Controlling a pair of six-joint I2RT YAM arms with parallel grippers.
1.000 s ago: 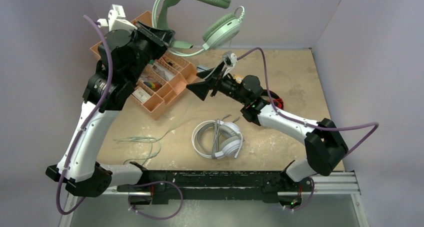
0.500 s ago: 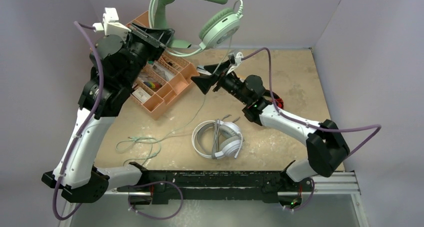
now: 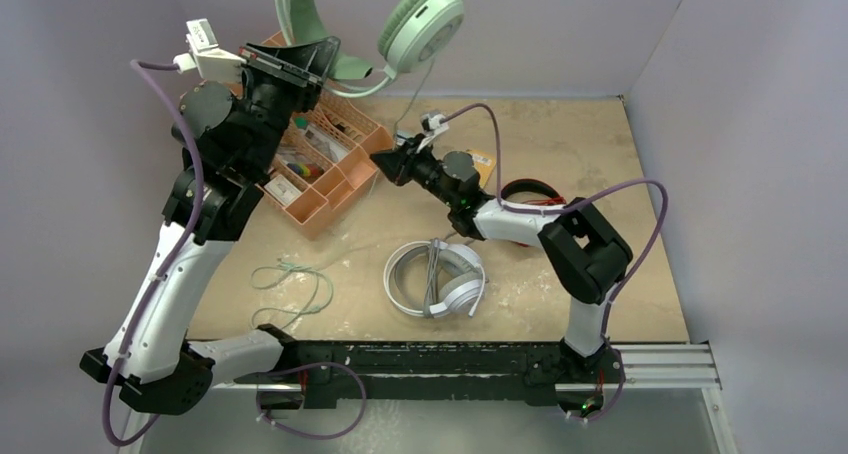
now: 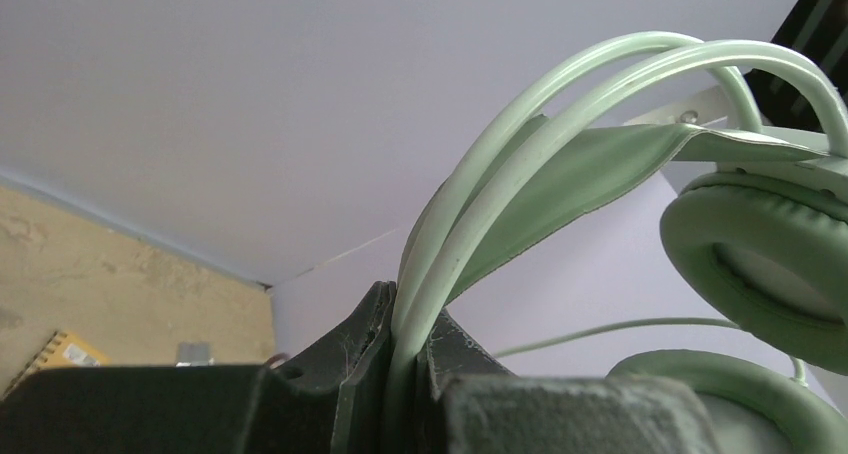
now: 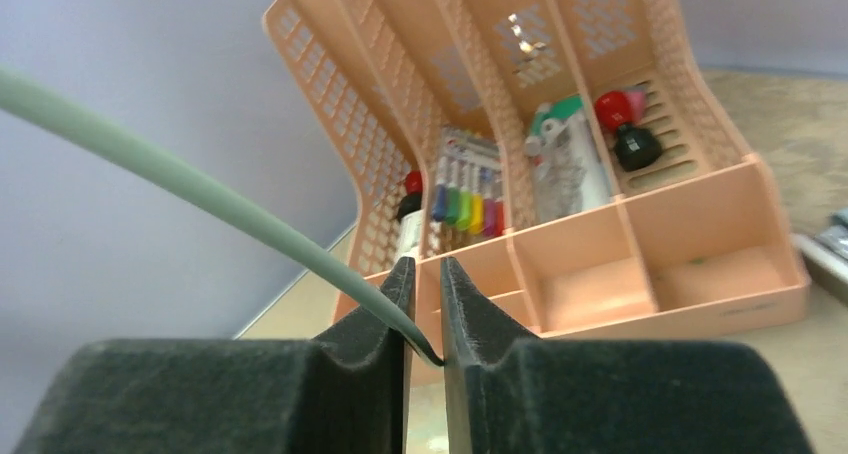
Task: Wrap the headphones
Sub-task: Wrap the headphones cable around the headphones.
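Mint-green headphones [image 3: 420, 29] hang high above the far left corner of the desk [image 3: 600, 144], lifted clear of it, I'd guess so the cord has room to drop. The left end effector [image 3: 300, 62] is clamped shut on the twin bars of the headband, which run down between its fingers in the left wrist view, the ear cups dangling off to one side.

From there the thin cord [image 5: 200, 189] comes down to the right end effector [image 3: 385, 166], which sits lower, just beside the peach organiser [image 3: 340, 169] toward the far edge. Its fingers are pinched nearly together on the cord. To my eye that is meant to take up the slack between the two arms before any winding.

More of the cord lies in loose loops near the left end of the near edge. The white headphones [image 3: 440, 279] rest by the middle of the near edge, their cord gathered around them. The red and black pair [image 3: 530, 189] sits partly hidden behind the right arm, toward the right edge.
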